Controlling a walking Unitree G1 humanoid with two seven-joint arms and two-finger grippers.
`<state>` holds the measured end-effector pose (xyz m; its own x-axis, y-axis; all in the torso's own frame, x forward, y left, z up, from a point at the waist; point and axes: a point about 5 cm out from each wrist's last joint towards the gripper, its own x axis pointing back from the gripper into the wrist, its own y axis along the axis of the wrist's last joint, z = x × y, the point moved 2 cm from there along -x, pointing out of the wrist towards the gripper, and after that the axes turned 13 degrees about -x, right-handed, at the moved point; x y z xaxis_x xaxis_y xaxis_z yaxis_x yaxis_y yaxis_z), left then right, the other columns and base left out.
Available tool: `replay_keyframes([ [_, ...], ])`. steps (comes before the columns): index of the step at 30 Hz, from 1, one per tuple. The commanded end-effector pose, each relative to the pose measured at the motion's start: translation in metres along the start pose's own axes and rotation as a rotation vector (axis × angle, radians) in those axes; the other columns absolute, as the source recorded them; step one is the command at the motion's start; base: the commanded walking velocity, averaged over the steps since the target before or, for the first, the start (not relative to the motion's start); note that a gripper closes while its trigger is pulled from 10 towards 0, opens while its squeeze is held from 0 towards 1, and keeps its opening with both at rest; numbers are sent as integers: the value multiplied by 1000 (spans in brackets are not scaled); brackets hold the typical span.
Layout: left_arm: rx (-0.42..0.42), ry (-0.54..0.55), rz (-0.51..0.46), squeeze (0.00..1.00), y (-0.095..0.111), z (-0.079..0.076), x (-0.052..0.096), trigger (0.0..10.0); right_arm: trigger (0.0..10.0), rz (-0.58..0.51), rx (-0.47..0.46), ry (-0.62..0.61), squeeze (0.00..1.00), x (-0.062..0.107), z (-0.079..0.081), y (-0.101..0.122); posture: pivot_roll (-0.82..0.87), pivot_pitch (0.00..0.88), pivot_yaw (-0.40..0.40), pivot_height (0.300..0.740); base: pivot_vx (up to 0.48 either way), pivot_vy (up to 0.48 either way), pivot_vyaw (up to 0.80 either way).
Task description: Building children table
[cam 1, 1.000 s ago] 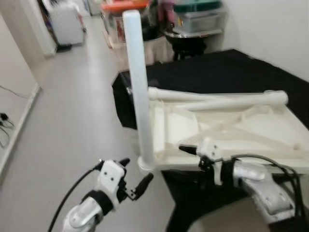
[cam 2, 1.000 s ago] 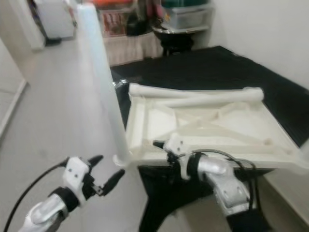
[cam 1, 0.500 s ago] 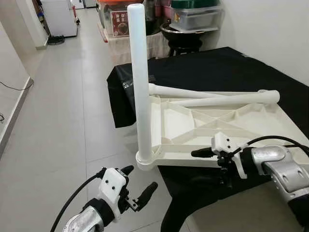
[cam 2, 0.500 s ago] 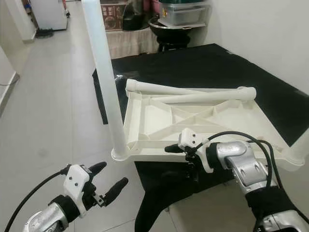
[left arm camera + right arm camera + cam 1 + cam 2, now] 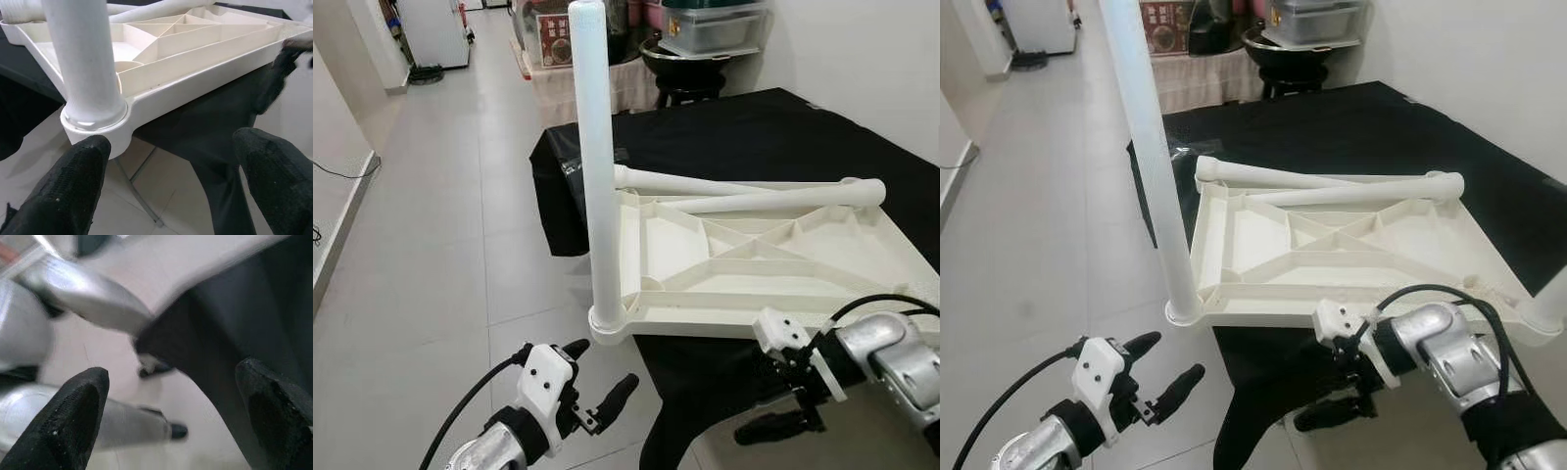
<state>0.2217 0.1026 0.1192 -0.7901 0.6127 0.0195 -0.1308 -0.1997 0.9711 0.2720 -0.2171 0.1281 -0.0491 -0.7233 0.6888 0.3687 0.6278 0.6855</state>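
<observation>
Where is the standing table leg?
The upright leg stands in the upturned tabletop's near-left corner, just ahead of the left gripper.

Two black fingers (image 5: pixel 63 196), spread wide, frame a white table leg (image 5: pixel 83 58) standing in the upturned tabletop's (image 5: pixel 195 49) corner.

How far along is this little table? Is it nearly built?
One leg already stands upright in the near corner socket of the upside-down tabletop. Two loose legs lie across its far edge, not fitted. Nothing is in hand: the left claw and right claw are open, below the tabletop's near edge. Most of the fitting remains.
</observation>
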Motion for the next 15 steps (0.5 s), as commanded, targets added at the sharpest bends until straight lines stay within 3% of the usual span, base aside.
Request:
replay_keyframes([
  [1,-1,-17,23,0,-3,-2,2,10000,10000,20,2,-41,0,0,-5,-2,51,110,1,740,0,0,0],
  [6,-4,-17,28,0,-3,-2,3,10000,10000,-42,-34,-133,0,26,-13,1,43,113,11,740,0,0,0],
  [15,-4,-25,29,0,-2,-2,4,10000,10000,-66,-40,-178,0,48,-17,0,41,118,19,740,0,0,0],
])
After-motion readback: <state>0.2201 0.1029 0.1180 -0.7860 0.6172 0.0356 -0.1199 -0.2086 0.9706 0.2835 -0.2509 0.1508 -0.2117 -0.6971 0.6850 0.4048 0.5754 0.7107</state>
